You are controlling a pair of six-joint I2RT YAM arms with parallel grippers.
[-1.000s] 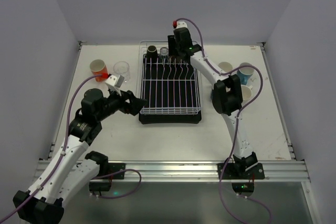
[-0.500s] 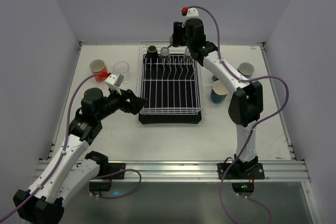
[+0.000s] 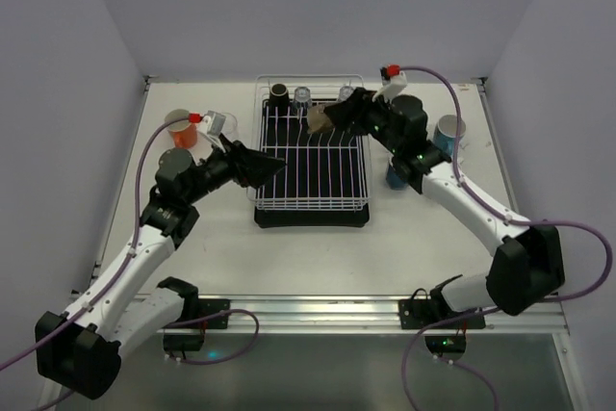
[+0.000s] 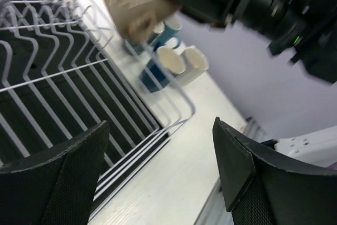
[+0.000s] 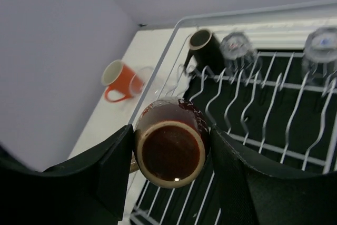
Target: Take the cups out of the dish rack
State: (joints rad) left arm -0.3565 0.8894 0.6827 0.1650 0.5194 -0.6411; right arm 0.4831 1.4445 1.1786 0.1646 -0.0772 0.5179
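The dish rack (image 3: 310, 207) is a white wire rack on a black tray, and it sits in the middle of the worktop (image 3: 318, 257). The left arm reaches in from the left side, and the left hand (image 3: 269, 166) hangs over the left edge of the rack. Its two fingers (image 4: 63, 183) stand wide apart with nothing between them. The right arm bends in from the right side. The right hand (image 3: 337, 115) is up in the air over the back part of the rack, and it is grasping a brown cup (image 5: 171, 148). The brown cup lies on its side between the two fingers, with its base facing the wrist camera. Three more cups are in the rack, all along the back row: a black cup (image 3: 279, 93) in the back left corner and two clear glasses (image 3: 302, 95) next to it. On the worktop to the left of the rack there is an orange cup (image 3: 180, 128) with a clear tumbler (image 5: 145, 80) just beside it. To the right of the rack stand a teal cup (image 3: 449, 130), a blue cup (image 3: 397, 177) partly hidden under the right arm, another blue cup and a cream cup.
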